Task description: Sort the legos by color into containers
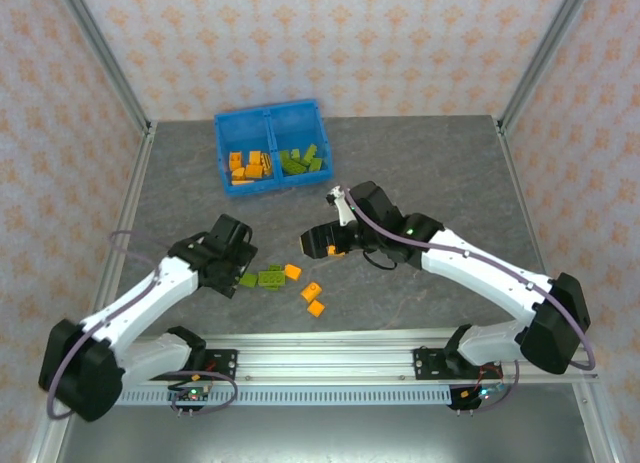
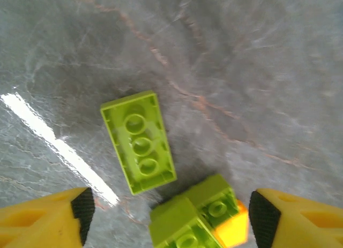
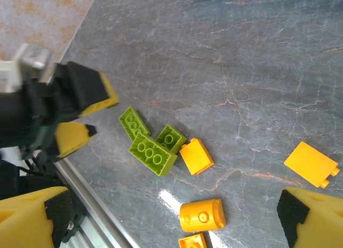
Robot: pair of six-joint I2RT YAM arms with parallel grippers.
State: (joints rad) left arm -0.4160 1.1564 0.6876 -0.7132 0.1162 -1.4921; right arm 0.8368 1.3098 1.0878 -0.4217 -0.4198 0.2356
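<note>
Lime and orange studded plastic legos [image 1: 270, 278] lie loose by the grey veined worktop's [image 1: 450, 173] near edge; sorted ones sit in blue containers [image 1: 245, 133]. Left jaws apart, right jaws wide, empty.

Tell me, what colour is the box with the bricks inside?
The box is blue. The top camera shows it best.

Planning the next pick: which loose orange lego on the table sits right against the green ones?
The smooth-faced orange plastic brick, its corner against the small square lime-green plastic brick; the other loose orange bricks lie apart from any green.
</note>
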